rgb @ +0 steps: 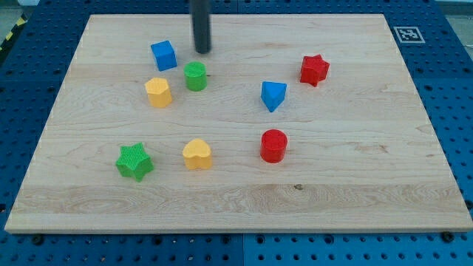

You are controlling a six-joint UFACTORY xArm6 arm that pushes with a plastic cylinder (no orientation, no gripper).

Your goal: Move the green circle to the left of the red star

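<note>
The green circle (pixel 195 76) is a small green cylinder on the wooden board, left of centre near the view's top. The red star (pixel 314 70) lies far to its right, at about the same height in the view. My tip (pixel 202 51) is the lower end of the dark rod coming down from the view's top. It stands just above and slightly right of the green circle, with a small gap between them, and right of the blue cube (pixel 164 55).
A yellow hexagon-like block (pixel 158 92) sits left below the green circle. A blue triangular block (pixel 273 95) lies between circle and star, lower. A red cylinder (pixel 273 145), a yellow heart (pixel 196 154) and a green star (pixel 134 161) lie toward the view's bottom.
</note>
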